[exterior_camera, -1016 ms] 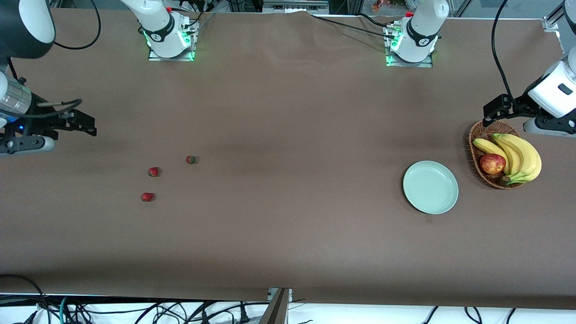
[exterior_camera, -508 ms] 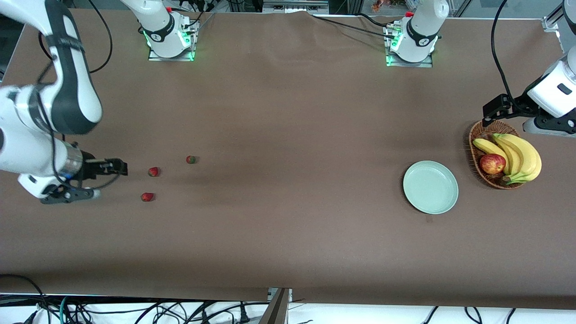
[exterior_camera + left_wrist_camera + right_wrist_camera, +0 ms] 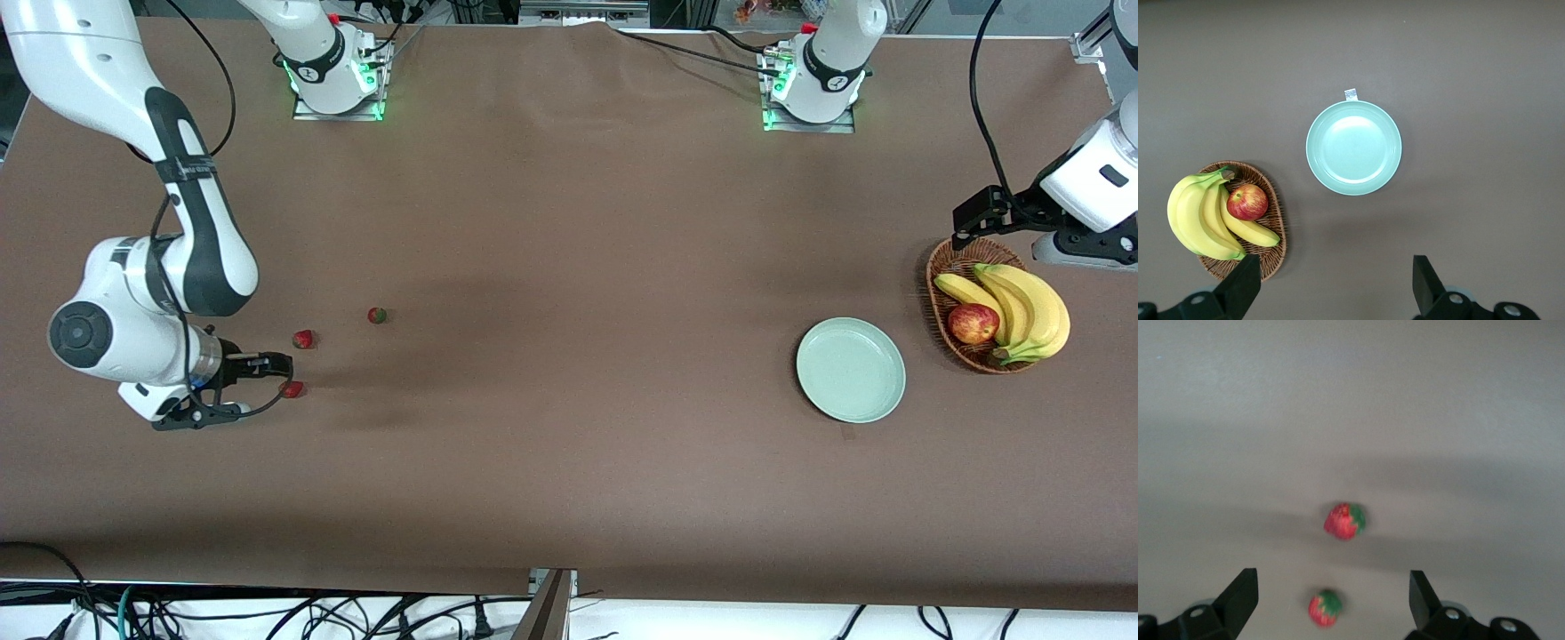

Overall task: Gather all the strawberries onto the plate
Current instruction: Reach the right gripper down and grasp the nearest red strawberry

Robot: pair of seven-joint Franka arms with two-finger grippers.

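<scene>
Strawberries are seen in the front view as three tiny red berries on the brown table (image 3: pixel 569 462), toward the right arm's end: one strawberry (image 3: pixel 291 389) nearest the camera, a second (image 3: pixel 303 339) a little farther, and a third (image 3: pixel 377 315) farthest, showing more green. The right gripper (image 3: pixel 267 378) is still coming down above the nearest berries with its fingers spread, presumably so a berry can be taken between them. The plate (image 3: pixel 851 370), pale mint green and bare, lies well apart toward the left arm's end, beside a wicker basket (image 3: pixel 944 267) holding bananas (image 3: pixel 1022 307) and an apple (image 3: pixel 973 324). The left gripper (image 3: pixel 973 218) waits above the basket's rim (no berry is within its reach).

From the left wrist view, the plate (image 3: pixel 1353 147) is looked down on from high up, round and shallow with a raised rim; the left gripper's fingers (image 3: pixel 1241 287) are held wide apart with nothing between them.

From the right wrist view, two strawberries are framed between the parted fingers (image 3: pixel 1238 593): one berry (image 3: pixel 1325 608) close in and another (image 3: pixel 1344 521) farther off, each glossy red with a dark green cap. Nothing is pinched yet, and no berry is judged collected so far.
</scene>
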